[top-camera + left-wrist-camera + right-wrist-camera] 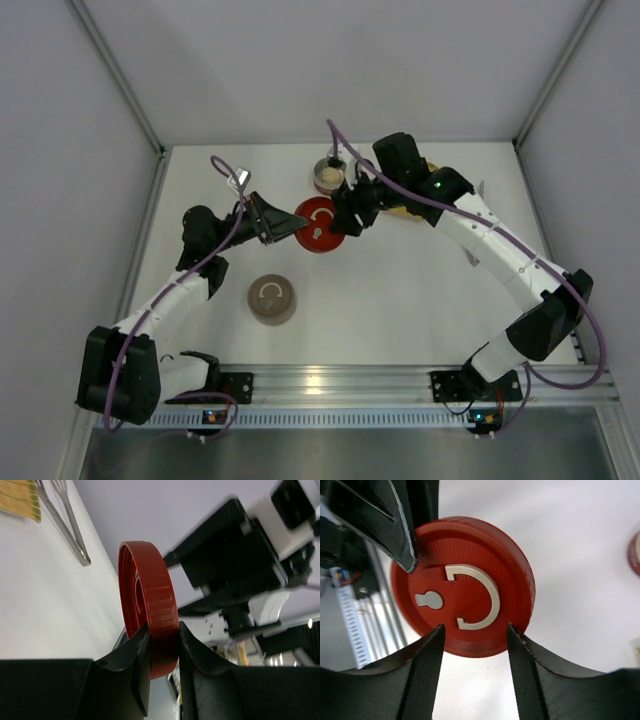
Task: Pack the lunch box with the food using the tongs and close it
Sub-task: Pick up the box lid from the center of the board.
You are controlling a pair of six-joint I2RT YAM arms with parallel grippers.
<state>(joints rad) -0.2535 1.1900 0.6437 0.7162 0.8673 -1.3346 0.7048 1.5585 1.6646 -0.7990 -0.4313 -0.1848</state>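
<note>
My left gripper (pixel 164 630) is shut on the rim of a red round lid (pixel 150 605) and holds it roughly flat above the table. From above, the red lid (pixel 318 225) hangs between the left gripper (pixel 290 228) and the right gripper (pixel 350 215). My right gripper (pixel 475 630) is open, its fingertips either side of the lower edge of the red lid (pixel 465 605), whose face bears a white ring handle. Behind it stands an open round tin (pixel 328 178) with pale food inside. The silver tongs (pixel 65 522) lie beside the yellow woven tray (pixel 20 500).
A brown round container with a white ring handle (pixel 271 298) sits in front of the left arm. The right arm covers most of the yellow tray (pixel 412 210). White walls enclose the table on three sides, and the metal rail (pixel 330 385) runs along the near edge.
</note>
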